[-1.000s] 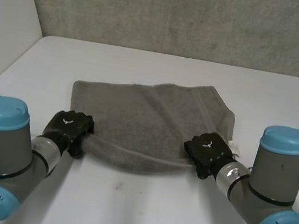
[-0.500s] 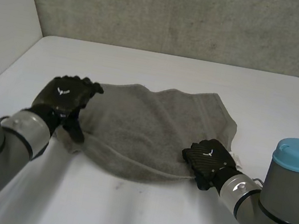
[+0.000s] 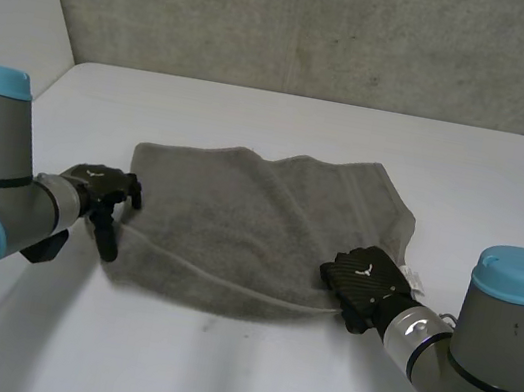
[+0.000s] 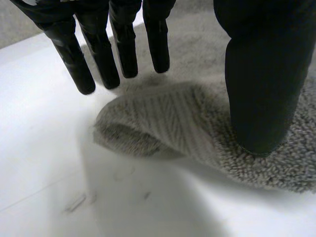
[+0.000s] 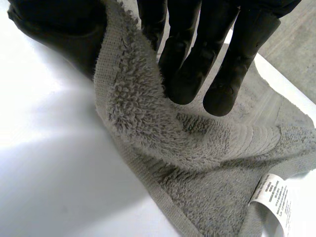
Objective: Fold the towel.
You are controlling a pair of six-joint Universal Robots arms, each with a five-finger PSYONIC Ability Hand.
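Probably a lab: bare white table (image 3: 305,123) against a plain concrete wall (image 3: 323,24)

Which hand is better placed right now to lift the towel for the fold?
Right. The right hand pinches the towel's near edge between thumb and fingers, beside the label. The left hand has straight fingers over its corner, gripping nothing. It would likely need to grasp first.

Label (image 5: 273,197) print unreadable; towel (image 3: 267,227) corner under right hand (image 3: 361,280).
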